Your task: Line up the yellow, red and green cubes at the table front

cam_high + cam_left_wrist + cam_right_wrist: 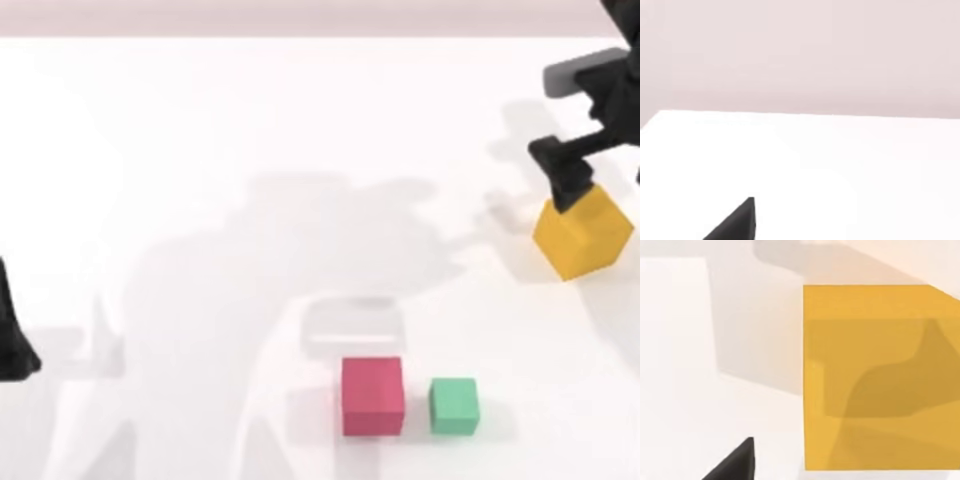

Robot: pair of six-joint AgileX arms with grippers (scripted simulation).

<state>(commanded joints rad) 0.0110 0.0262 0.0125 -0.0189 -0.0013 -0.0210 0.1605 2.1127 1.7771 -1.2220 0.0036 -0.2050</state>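
Cubes, three: yellow cube [583,236], red cube [372,396], green cube [454,405].

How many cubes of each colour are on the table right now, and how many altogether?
Yellow cube: 1, at the table's right side, under the right gripper.
Red cube: 1, at the front.
Green cube: 1, just right of the red one.
Total: 3 cubes.

Right gripper [572,190] lowered, far right; left arm [12,340] parked left.
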